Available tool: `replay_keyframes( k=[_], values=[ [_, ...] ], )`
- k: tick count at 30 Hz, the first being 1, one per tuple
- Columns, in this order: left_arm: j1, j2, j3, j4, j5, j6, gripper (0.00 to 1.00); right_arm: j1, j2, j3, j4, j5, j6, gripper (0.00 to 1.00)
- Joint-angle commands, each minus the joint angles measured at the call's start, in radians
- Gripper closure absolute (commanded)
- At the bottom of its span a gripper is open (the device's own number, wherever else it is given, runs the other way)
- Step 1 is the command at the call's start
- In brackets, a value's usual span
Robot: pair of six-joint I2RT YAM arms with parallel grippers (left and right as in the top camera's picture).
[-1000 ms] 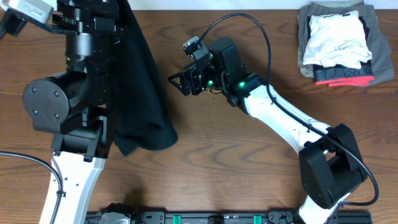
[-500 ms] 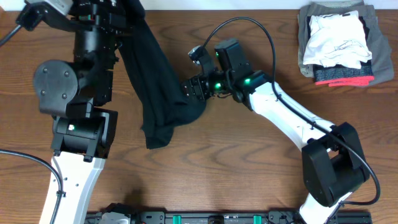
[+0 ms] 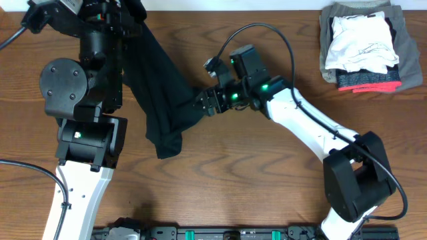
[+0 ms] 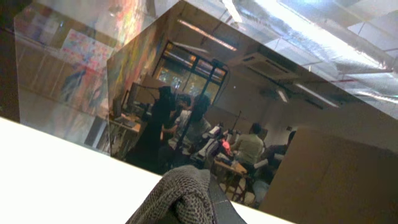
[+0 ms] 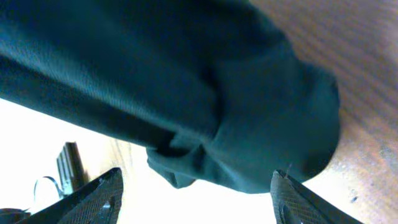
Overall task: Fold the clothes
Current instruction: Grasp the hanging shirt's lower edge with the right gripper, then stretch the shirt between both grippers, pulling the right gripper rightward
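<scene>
The black T-shirt [image 3: 163,100] hangs in a long bunch from my left gripper [image 3: 131,11], which is raised at the table's far left and shut on its top. Its lower end hangs free above the table. In the left wrist view only a bunched fold of the fabric [image 4: 183,196] shows at the bottom edge. My right gripper [image 3: 204,101] is at the shirt's right side, near its lower part. In the right wrist view its jaws [image 5: 196,196] are open, with the shirt's dark cloth [image 5: 205,106] just ahead of and between the fingertips, not clamped.
A stack of folded white, grey and red-striped garments [image 3: 362,45] lies at the far right corner. The wooden table [image 3: 253,173] shows bare in the middle and front. The left arm's base [image 3: 83,143] stands at the left.
The hanging shirt has swung right and stretched slantwise from the left gripper. My right gripper has moved down to the shirt's lower part.
</scene>
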Motion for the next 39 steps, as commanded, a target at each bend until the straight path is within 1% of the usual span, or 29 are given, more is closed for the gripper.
replay_keyframes(
  k=[1, 6, 10, 14, 17, 18, 19, 20, 21, 22, 23, 25, 28, 31, 35, 39],
  values=[
    [0.004, -0.005, 0.029, 0.023, -0.021, 0.036, 0.94, 0.024, 0.014, 0.01, -0.021, 0.079, -0.013, 0.27],
    [0.004, -0.006, 0.029, 0.022, -0.047, 0.046, 0.94, 0.025, 0.014, 0.01, -0.06, 0.194, -0.013, 0.27],
    [0.004, -0.006, 0.029, 0.023, -0.047, 0.046, 0.94, 0.026, 0.019, 0.008, -0.037, 0.252, -0.029, 0.27],
    [0.004, -0.012, 0.029, 0.023, -0.047, 0.046, 0.94, 0.026, 0.05, 0.008, 0.019, 0.231, -0.027, 0.28],
    [0.004, -0.018, 0.029, 0.022, -0.047, 0.047, 0.94, 0.028, 0.09, 0.008, 0.076, 0.135, -0.016, 0.3],
    [0.004, -0.02, 0.029, 0.022, -0.047, 0.053, 0.94, 0.027, 0.104, 0.008, 0.093, 0.107, -0.003, 0.34],
    [0.004, -0.022, 0.029, 0.021, -0.05, 0.055, 0.94, 0.027, 0.114, 0.008, 0.101, 0.091, 0.015, 0.41],
    [0.004, -0.024, 0.029, 0.018, -0.059, 0.055, 0.94, 0.025, 0.122, 0.008, 0.104, 0.091, 0.031, 0.55],
    [0.004, -0.025, 0.029, 0.015, -0.062, 0.066, 0.94, 0.023, 0.126, 0.008, 0.103, 0.091, 0.039, 0.72],
    [0.004, -0.026, 0.029, 0.013, -0.062, 0.084, 0.94, 0.016, 0.126, 0.008, 0.098, 0.095, 0.04, 0.85],
    [0.004, -0.026, 0.029, 0.011, -0.062, 0.103, 0.94, 0.008, 0.125, 0.008, 0.096, 0.1, 0.04, 0.91],
    [0.004, -0.026, 0.029, -0.004, -0.076, 0.125, 0.94, -0.024, 0.111, 0.009, 0.092, 0.107, 0.039, 0.99],
    [0.004, -0.026, 0.029, -0.032, -0.133, 0.126, 0.94, -0.088, 0.078, 0.012, 0.08, 0.11, 0.018, 0.99],
    [0.005, -0.024, 0.029, -0.053, -0.187, 0.153, 0.94, -0.182, 0.029, 0.037, 0.023, 0.109, -0.053, 0.99],
    [0.008, -0.024, 0.029, -0.064, -0.196, 0.207, 0.94, -0.305, -0.039, 0.103, -0.086, 0.097, -0.151, 0.99],
    [0.025, -0.024, 0.029, -0.071, -0.196, 0.211, 0.94, -0.38, -0.094, 0.192, -0.179, 0.09, -0.217, 0.99]
  ],
)
